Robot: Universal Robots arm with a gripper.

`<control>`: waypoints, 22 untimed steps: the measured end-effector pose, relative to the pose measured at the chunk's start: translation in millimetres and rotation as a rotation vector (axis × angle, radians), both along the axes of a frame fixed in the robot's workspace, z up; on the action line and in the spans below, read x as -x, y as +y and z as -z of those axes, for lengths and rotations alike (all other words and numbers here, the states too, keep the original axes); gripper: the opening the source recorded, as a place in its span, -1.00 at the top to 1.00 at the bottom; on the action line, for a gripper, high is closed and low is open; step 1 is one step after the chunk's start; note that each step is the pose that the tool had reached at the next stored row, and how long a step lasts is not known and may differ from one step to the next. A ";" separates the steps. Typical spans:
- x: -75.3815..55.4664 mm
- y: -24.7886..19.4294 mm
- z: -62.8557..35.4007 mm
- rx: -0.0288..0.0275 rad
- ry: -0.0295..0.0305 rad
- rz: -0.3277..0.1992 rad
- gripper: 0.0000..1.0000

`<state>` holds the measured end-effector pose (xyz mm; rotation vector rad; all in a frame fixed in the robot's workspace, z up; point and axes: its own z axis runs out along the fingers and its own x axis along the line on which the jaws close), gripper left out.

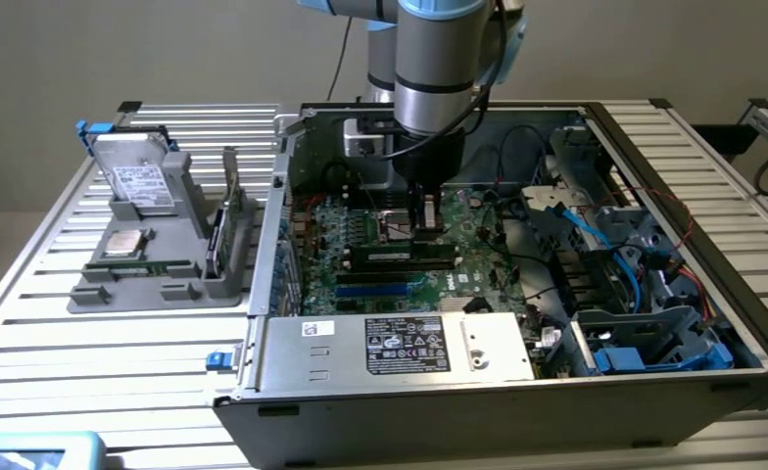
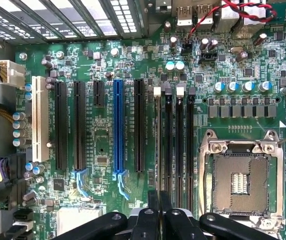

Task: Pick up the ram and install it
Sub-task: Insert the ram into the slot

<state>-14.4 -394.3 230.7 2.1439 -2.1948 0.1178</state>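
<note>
The ram (image 1: 391, 257) is a long narrow stick with dark chips and a pale label. It stands on edge in a memory slot of the green motherboard (image 1: 358, 235) inside the open computer case. My gripper (image 1: 426, 235) reaches straight down into the case and is shut on the ram's top edge, toward the end at the exterior view's right. In the wrist view the ram (image 2: 158, 145) appears as a thin strip running into the narrow seam between my two dark fingers (image 2: 153, 210). It sits in the memory slot nearest the long black expansion slots. My gripper (image 2: 159, 207) hides its near end.
The bare CPU socket (image 2: 238, 180) lies beside the memory slots. A metal power supply box (image 1: 398, 343) fills the case front, and blue cables (image 1: 619, 274) and drive bays crowd the exterior view's right. Left of the case, a grey holder (image 1: 162, 279) carries a hard drive (image 1: 136, 181), a silver chip (image 1: 125, 243) and an upright green card (image 1: 234, 230).
</note>
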 end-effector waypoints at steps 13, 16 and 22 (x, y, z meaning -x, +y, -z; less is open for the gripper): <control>0.7 -2.3 0.9 -0.0075 -0.0015 0.001 0.76; 0.7 -2.2 1.1 -0.0088 -0.0017 0.001 0.76; 0.7 -2.1 2.0 -0.0098 -0.0020 0.001 0.76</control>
